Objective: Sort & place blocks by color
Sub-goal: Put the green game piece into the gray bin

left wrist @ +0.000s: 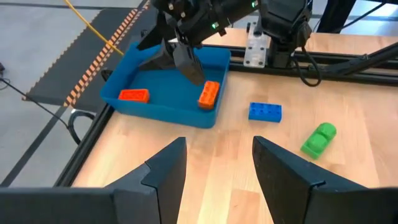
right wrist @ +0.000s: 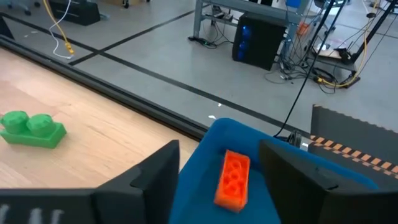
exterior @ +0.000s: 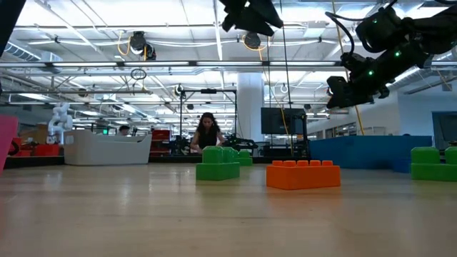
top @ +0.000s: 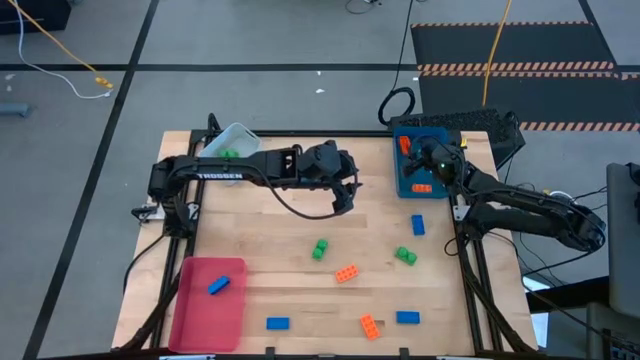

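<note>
My left gripper [top: 345, 195] hangs open above the bare wood in the middle of the table, nearer the far edge, touching nothing. My right gripper [right wrist: 219, 149] is open above the blue tray [top: 408, 186] at the far right. Below its fingers an orange block [right wrist: 232, 178] lies flat on the tray floor. The left wrist view shows two orange blocks [left wrist: 134, 95] [left wrist: 209, 94] in that tray. A blue block [top: 417, 225], two green blocks [top: 320, 249] [top: 405, 256] and an orange one [top: 346, 273] lie loose on the wood. One blue block [top: 218, 285] lies in the red tray [top: 205, 325].
A pale tray [top: 240, 133] at the far left holds a green block [top: 230, 153]. Two more blue blocks [top: 277, 323] [top: 407, 317] and an orange one [top: 369, 326] lie near the near edge. Another green block [right wrist: 31, 129] sits on the wood in the right wrist view. Metal frame rails run along the table's sides.
</note>
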Controlling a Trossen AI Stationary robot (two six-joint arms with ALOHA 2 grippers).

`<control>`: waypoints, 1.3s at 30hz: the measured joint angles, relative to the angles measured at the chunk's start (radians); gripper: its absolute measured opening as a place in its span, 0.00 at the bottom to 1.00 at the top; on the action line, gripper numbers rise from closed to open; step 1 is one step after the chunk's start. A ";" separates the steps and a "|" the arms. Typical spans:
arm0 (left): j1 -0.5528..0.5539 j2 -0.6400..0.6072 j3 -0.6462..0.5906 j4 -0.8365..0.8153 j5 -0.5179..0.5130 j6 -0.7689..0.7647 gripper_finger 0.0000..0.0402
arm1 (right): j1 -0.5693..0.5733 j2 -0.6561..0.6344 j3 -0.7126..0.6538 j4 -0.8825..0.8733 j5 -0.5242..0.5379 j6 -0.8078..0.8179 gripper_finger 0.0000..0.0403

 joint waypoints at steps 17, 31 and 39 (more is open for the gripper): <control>0.035 0.004 0.000 -0.272 -0.180 -0.108 0.46 | 0.033 0.001 0.000 0.194 -0.387 0.036 0.75; 0.251 0.009 -0.187 -0.206 -0.061 -0.123 0.46 | 0.118 0.024 0.000 0.303 -0.396 -0.009 0.75; 0.310 0.077 -0.189 -0.110 0.015 -0.047 0.49 | 0.122 0.024 0.000 0.361 -0.396 -0.018 0.75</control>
